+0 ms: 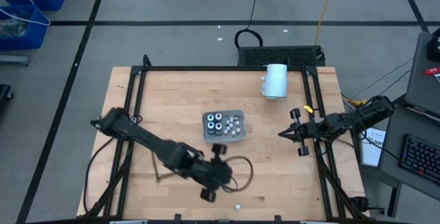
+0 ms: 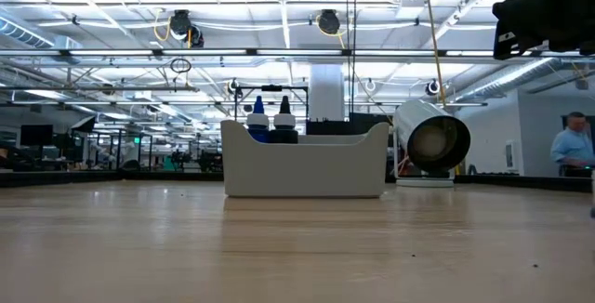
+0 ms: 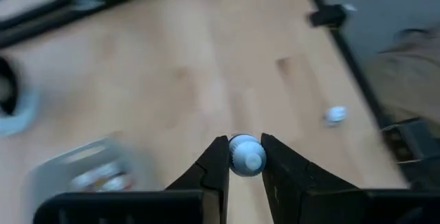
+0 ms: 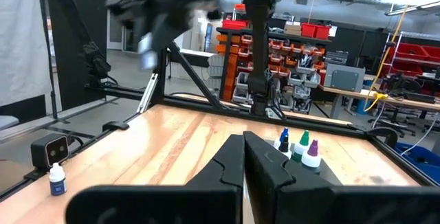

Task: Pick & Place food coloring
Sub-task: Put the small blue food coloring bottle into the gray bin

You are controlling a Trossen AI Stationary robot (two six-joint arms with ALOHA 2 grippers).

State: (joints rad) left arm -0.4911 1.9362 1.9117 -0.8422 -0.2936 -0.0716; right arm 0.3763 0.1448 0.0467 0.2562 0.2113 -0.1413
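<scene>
one bottle [image 3: 246, 156] gripped; one loose bottle [image 3: 335, 115] on table.

One pale tray [image 1: 205, 132] is sitting at the centre of the high view. It is holding four dark round food coloring bottles [image 1: 214, 121] and a cluster of whitish pieces [image 1: 234, 126] too small to count. One held bottle [image 3: 245, 157] is sitting between the fingers of the left end effector [image 3: 245, 152]. One loose bottle [image 1: 238, 207] is standing on the tabletop [image 1: 172, 100] at lower centre. One white cylinder [image 1: 276, 81] is lying at upper right. Two end effectors are showing, the right end effector [image 4: 243, 140] being the second.
</scene>
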